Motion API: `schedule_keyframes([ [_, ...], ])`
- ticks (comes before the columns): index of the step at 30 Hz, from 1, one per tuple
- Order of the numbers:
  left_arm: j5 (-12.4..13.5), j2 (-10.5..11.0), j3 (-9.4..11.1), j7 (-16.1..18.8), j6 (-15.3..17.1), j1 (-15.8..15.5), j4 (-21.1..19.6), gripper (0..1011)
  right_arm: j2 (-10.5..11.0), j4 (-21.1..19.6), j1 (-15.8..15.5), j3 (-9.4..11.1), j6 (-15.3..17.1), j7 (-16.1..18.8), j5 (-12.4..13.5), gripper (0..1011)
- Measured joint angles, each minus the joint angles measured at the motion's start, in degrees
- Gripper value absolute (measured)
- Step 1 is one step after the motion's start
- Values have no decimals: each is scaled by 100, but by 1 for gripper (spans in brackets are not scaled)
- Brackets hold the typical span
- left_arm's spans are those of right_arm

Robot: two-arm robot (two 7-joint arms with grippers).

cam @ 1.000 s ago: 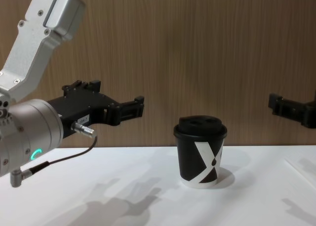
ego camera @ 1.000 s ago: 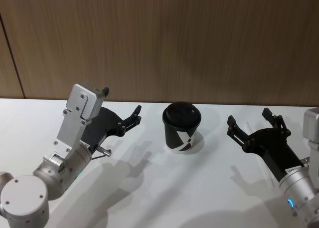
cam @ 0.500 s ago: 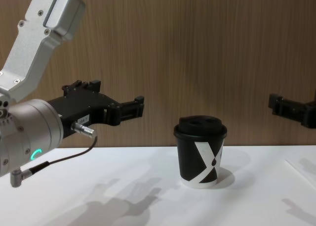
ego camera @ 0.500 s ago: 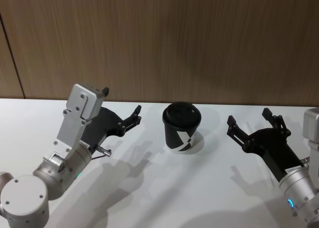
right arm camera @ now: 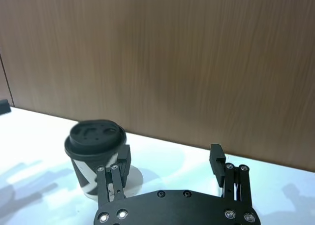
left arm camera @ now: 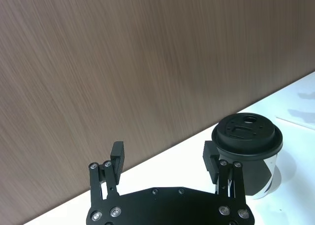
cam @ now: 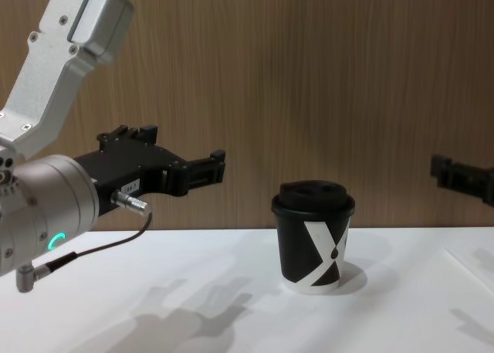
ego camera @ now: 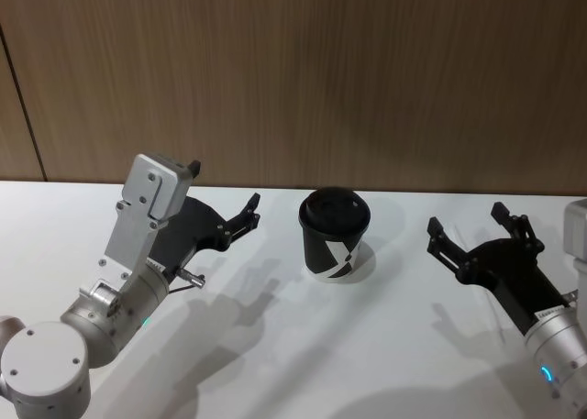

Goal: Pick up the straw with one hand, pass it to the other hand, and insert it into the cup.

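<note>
The black cup (ego camera: 335, 236) with its white X mark and domed lid stands upright on the white table, also seen in the chest view (cam: 312, 237). My left gripper (ego camera: 225, 188) hovers open to the cup's left, above the table; the left wrist view shows nothing between its fingers (left arm camera: 117, 153). My right gripper (ego camera: 466, 217) hovers open and empty to the cup's right. A faint thin pale line (left arm camera: 295, 123) lies on the table to the right of the cup; I cannot tell whether it is the straw.
A brown wood-panel wall (ego camera: 367, 71) rises right behind the table's far edge. The white table (ego camera: 303, 346) stretches bare toward me in front of the cup. A dark cable with a metal plug (cam: 127, 202) hangs from the left wrist.
The right gripper has drawn back slightly to the right and lower, away from the cup. The left arm and the cup have not moved.
</note>
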Motion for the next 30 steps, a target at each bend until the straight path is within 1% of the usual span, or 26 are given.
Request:
schedule_keyframes([
  [9, 0, 0, 0, 0, 0, 0, 0, 1003, 225, 57, 2, 125, 353, 86, -57, 1001],
  [13, 0, 0, 0, 0, 0, 0, 1, 1003, 321, 68, -17, 190, 582, 119, -64, 1001],
  [14, 0, 0, 0, 0, 0, 0, 0, 1003, 321, 68, -17, 190, 582, 119, -64, 1001],
  [16, 0, 0, 0, 0, 0, 0, 0, 1003, 366, 80, -34, 229, 734, 148, -62, 1001],
  [23, 0, 0, 0, 0, 0, 0, 0, 1003, 396, 134, -64, 296, 1011, 193, -11, 1001],
  [30, 0, 0, 0, 0, 0, 0, 0, 1003, 342, 240, -78, 385, 1271, 242, 120, 1001],
])
